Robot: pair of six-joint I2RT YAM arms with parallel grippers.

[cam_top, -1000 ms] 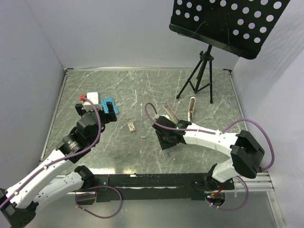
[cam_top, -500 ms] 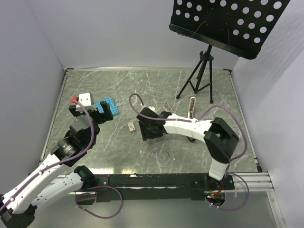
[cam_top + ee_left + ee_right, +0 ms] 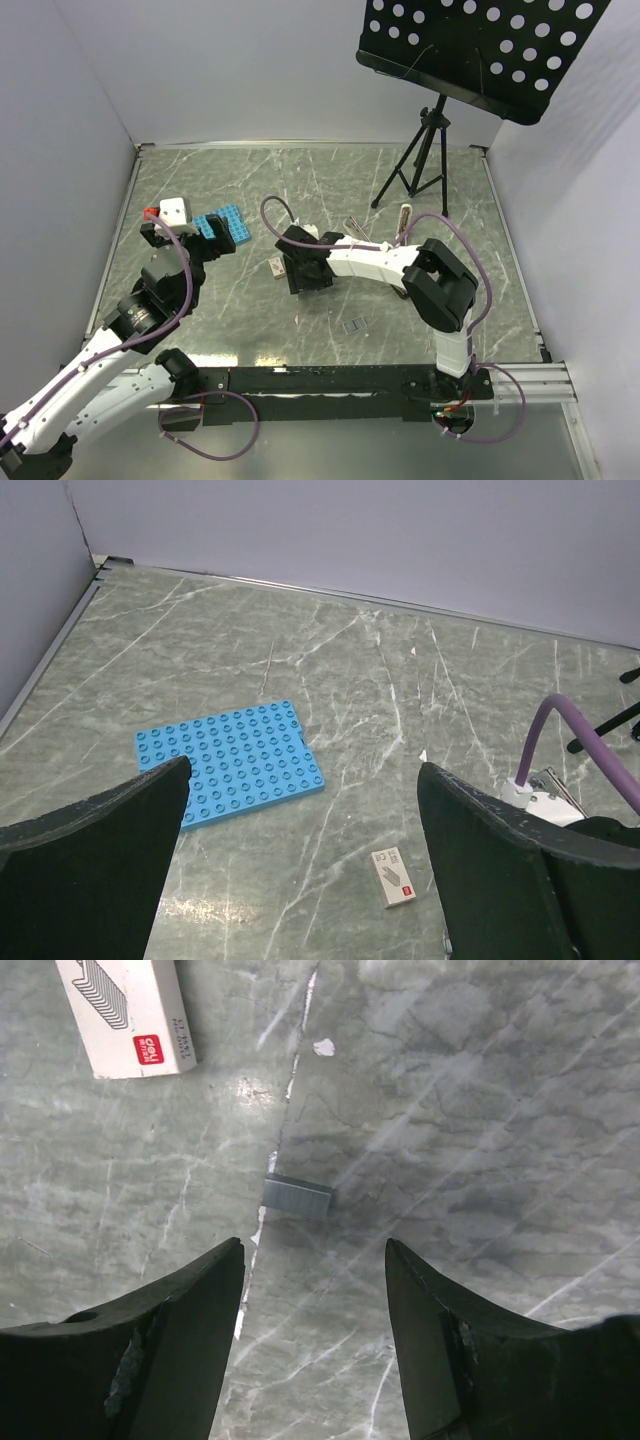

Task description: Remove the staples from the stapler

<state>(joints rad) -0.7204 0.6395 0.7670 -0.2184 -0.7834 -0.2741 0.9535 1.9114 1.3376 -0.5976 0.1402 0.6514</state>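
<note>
The stapler (image 3: 404,216), a slim white bar, lies at the back right by the tripod, far from both grippers. My right gripper (image 3: 300,277) hovers low over the table next to a small white staple box (image 3: 277,266). In the right wrist view the right gripper (image 3: 313,1246) is open and empty, with a short grey strip of staples (image 3: 297,1198) on the table just ahead of its fingertips and the box (image 3: 125,1015) at the top left. My left gripper (image 3: 195,243) is open and empty; it also shows in the left wrist view (image 3: 303,770).
A blue studded plate (image 3: 222,222) lies by the left gripper, and shows in the left wrist view (image 3: 230,775) with the box (image 3: 393,877). A black tripod (image 3: 420,160) with a perforated tray stands at the back right. A small patterned scrap (image 3: 353,325) lies mid-front.
My right arm has swung left across the table to the staple box and the staple strip. My left arm has barely moved.
</note>
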